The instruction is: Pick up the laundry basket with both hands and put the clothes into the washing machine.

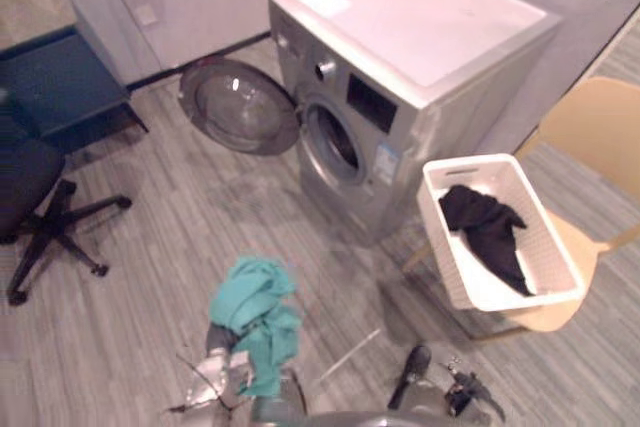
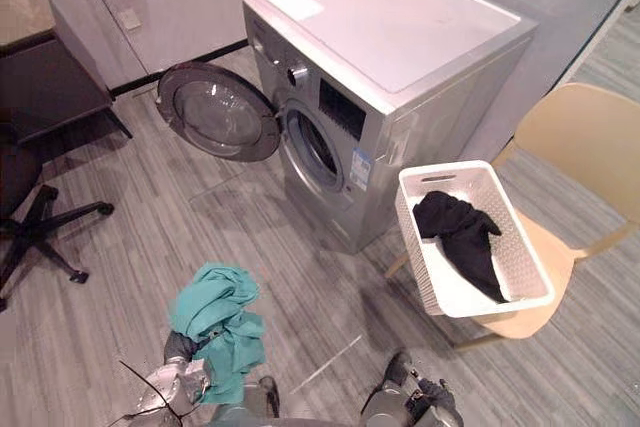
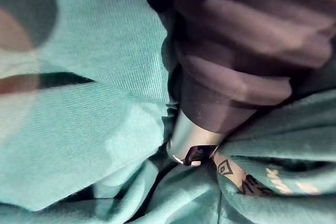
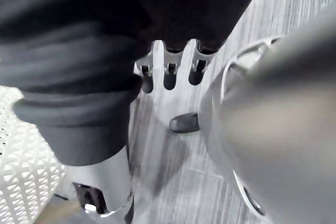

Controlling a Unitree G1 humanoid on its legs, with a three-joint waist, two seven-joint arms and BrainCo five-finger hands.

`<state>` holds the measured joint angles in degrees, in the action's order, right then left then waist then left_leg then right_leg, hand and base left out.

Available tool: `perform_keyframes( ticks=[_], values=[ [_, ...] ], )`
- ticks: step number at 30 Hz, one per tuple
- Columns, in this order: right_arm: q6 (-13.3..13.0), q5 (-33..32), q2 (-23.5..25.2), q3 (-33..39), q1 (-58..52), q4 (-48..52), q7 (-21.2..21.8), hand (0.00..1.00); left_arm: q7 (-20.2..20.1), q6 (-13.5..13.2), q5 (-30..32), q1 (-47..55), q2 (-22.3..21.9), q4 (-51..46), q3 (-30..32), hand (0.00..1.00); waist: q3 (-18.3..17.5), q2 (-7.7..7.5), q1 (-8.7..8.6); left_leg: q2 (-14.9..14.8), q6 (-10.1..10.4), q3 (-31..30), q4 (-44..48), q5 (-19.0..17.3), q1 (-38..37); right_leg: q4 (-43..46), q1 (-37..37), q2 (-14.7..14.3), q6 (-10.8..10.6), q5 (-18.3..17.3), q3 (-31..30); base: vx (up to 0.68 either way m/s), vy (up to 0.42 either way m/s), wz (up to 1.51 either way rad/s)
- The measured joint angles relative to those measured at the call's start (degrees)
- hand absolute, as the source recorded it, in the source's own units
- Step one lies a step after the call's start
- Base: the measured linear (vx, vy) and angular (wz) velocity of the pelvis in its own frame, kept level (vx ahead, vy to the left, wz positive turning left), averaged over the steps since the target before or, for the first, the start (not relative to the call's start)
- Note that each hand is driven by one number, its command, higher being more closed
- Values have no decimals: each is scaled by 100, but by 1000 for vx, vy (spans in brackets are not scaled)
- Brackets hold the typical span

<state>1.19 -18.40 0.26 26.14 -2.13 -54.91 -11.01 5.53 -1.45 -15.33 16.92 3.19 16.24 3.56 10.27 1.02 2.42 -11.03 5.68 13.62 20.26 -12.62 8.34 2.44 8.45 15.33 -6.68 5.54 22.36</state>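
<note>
The silver washing machine (image 1: 420, 37) stands at the far side of the grey plank floor (image 1: 150, 247), its round door (image 1: 238, 105) swung fully open to the robot's left and the drum mouth bare. To its right a pale wooden chair (image 1: 600, 127) carries the white laundry basket (image 1: 440, 247), which sits tilted on the seat, well apart from the left hand, with a black garment (image 1: 490, 227) lying inside it along the bottom. Nearer the robot, on its left side, a teal garment (image 1: 258, 317) is bunched up off the floor, in front of the machine but clearly short of the door. The left hand (image 3: 190, 135) is raised under that bunch with the cloth draped over and round it; its thumb is pressed into the folds and the other fingers are buried in the fabric, so the garment is clasped at the hand rather than lying loose. The right hand (image 4: 169, 74) hangs low on the robot's right, pointing down at the floor — its fingers are straight and relaxed, holding nothing, with the basket's lattice wall close beside it.
</note>
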Motion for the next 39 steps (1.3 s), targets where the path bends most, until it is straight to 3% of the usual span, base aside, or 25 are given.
perform_keyframes(
  ticks=[2, 3, 4, 8, 10, 12, 15, 16, 17, 18, 19, 22, 23, 24, 26, 27, 28, 29, 30, 32, 34, 35, 37, 38, 39],
  values=[
    [10, -24, 83, 3, -38, 102, -33, 0, 17, -1, 0, 42, -78, -4, 76, 100, 12, -9, -15, 0, -5, -264, 16, -1, 35, 147, -6, -296, -40, -462, -798, -74, 0, 64],
    [-8, -65, 137, 3, -130, 225, -21, 0, 37, -3, 3, 34, -153, -9, 56, 100, 15, -32, -27, 11, -5, -502, 37, 2, 101, 445, 53, -514, 109, -766, -1294, -35, -31, 98],
    [-26, -136, 185, 7, -206, 248, -4, 0, 38, -2, 18, 6, -150, -26, 55, 100, -9, -127, -45, 70, 2, -682, 77, 6, 151, 663, 80, -606, 116, -928, -1549, -18, -35, 122],
    [-41, -255, 437, 48, -358, 234, 16, 0, 30, 14, 35, 76, -92, 5, 60, 100, -225, -480, 17, 146, 100, -1046, -113, 64, 85, 954, 93, -844, 111, -945, -1903, 146, -88, 64],
    [-97, -336, 448, 66, -229, 233, 110, 0, 11, 15, 36, 52, -89, -17, 30, 100, -284, -561, -6, 66, 174, -1118, -297, 154, 100, 973, 240, -1148, 159, -981, -2400, 162, -116, -13],
    [-137, -388, 434, 217, -219, 233, 118, 0, -21, 50, 38, -66, -98, -15, -143, 100, -318, -608, -34, 13, 232, -1171, -502, 306, 88, 918, 201, -1220, 37, -852, -2389, 179, -95, 3],
    [-136, -467, 478, 699, -332, 241, 106, 0, -62, 105, 39, -240, -330, -108, -444, 100, -210, -436, -193, 109, 131, -1200, -846, 501, -319, 1618, 110, -1105, -61, -1040, -2129, 226, -37, 53],
    [-136, -489, 456, 741, -420, 293, 96, 0, -89, 100, 39, -376, -454, -110, -552, 100, -98, -232, -190, 104, 116, -1258, -962, 516, -630, 2479, 416, -1113, 119, -1346, -2095, 159, -17, 63],
    [-115, -556, 495, 671, -539, 328, 108, 0, -159, 83, 38, -452, -492, -124, -574, 100, -188, -238, -304, 128, 145, -1391, -1159, 500, -740, 2349, 416, -1264, 343, -1575, -2107, 141, -67, 73],
    [-92, -583, 496, 656, -547, 304, 109, 0, -174, 79, 39, -494, -460, -129, -600, 100, -239, -335, -346, 266, 188, -1472, -1244, 493, -728, 2182, 421, -1295, 433, -1523, -2120, 85, -132, 81],
    [-98, -592, 473, 689, -588, 290, 86, 0, -169, 99, 38, -533, -437, -64, -618, 100, -357, -286, -402, 382, 277, -1609, -1514, 455, -922, 2211, 474, -1223, 500, -1702, -2053, 175, -99, 41],
    [-181, -628, 385, 643, -622, 455, 69, 0, -174, 97, 35, -333, -474, -134, -823, 100, -517, 73, -453, 237, 455, -1665, -1255, 262, -882, 2114, 351, -1354, 513, -1869, -2026, 224, -22, 2],
    [-187, -628, 396, 536, -652, 459, 73, 0, -179, 111, 35, -282, -486, -143, -984, 100, -481, 159, -503, 200, 922, -1686, -121, -73, -494, 2143, 187, -1339, 534, -2018, -1984, 167, 5, 19],
    [-199, -630, 382, 528, -680, 480, 76, 0, -190, 112, 37, -277, -495, -164, -1038, 100, -453, 266, -517, 194, 952, -1683, 873, -68, -142, 2170, -11, -1338, 553, -2112, -1958, 204, -5, 25],
    [-195, -628, 306, 478, -748, 485, 108, 0, -238, 114, 35, -170, -637, -339, -1083, 100, -418, 311, -496, 89, 946, -1631, 2296, 223, 353, 2212, -285, -1433, 593, -2250, -1928, 168, -43, -6],
    [-192, -623, 275, 405, -781, 501, 111, 0, -303, 115, 37, -118, -644, -485, -1077, 100, -368, 330, -402, -26, 913, -1568, 3219, 837, 663, 2257, -462, -1515, 672, -2378, -2127, 221, -4, -44],
    [-189, -621, 274, 310, -783, 538, 111, 0, -302, 112, 37, -107, -645, -528, -1010, 100, -373, 293, -369, -82, 892, -1513, 3513, 1183, 805, 2242, -510, -1516, 694, -2400, -2226, 276, 23, -89],
    [-189, -608, 338, 97, -785, 721, 105, 0, -286, 113, 37, -94, -610, -527, -876, 100, -374, 174, -274, -240, 726, -1324, 4157, 1841, 1204, 2157, -647, -1480, 738, -2410, -2432, 311, 64, -85],
    [-183, -576, 325, 4, -774, 828, 102, 0, -279, 119, 37, -95, -626, -482, -789, 100, -355, 156, -279, -348, 201, -1099, 4396, 1250, 1415, 2055, -784, -1444, 691, -2373, -2561, 268, 50, -80],
    [-177, -572, 330, -39, -794, 929, 98, 0, -284, 123, 37, -83, -631, -464, -813, 100, -339, 88, -262, -432, -179, -780, 3997, 630, 1476, 1780, -1042, -1336, 628, -2335, -2722, 260, 105, -47],
    [-179, -562, 313, -149, -797, 1069, 86, 0, -269, 118, 34, -101, -631, -464, -815, 100, -351, -4, -183, -378, -269, -615, 2678, 404, 1467, 1416, -1263, -1145, 531, -2278, -2922, 310, 254, -64],
    [-193, -545, 306, -175, -761, 1118, 87, 0, -221, 107, 31, -116, -630, -462, -816, 100, -367, -61, -119, -247, -225, -761, 1322, 443, 1371, 1237, -1302, -1003, 452, -2234, -3089, 327, 346, -78],
    [-194, -463, 124, -191, -563, 969, 69, 0, -111, 100, 23, -105, -622, -427, -810, 100, -384, -25, -75, -157, -82, -1458, -126, 567, 1204, 973, -1266, -874, 332, -2263, -3463, 291, 500, -121],
    [-189, -346, 15, -235, -316, 692, 52, 0, -27, 86, 23, -123, -587, -343, -795, 100, -407, 74, 43, -247, 437, -1561, -188, 838, 1232, 800, -1209, -865, 147, -2333, -3886, 309, 693, -182],
    [-170, -289, 13, -255, -52, 357, -23, 0, 40, 87, 21, -197, -447, -120, -768, 100, -437, -152, 92, -119, 416, -1198, 232, 801, 1347, 732, -1153, -557, 93, -2276, -4206, 266, 593, -156]
  ],
)
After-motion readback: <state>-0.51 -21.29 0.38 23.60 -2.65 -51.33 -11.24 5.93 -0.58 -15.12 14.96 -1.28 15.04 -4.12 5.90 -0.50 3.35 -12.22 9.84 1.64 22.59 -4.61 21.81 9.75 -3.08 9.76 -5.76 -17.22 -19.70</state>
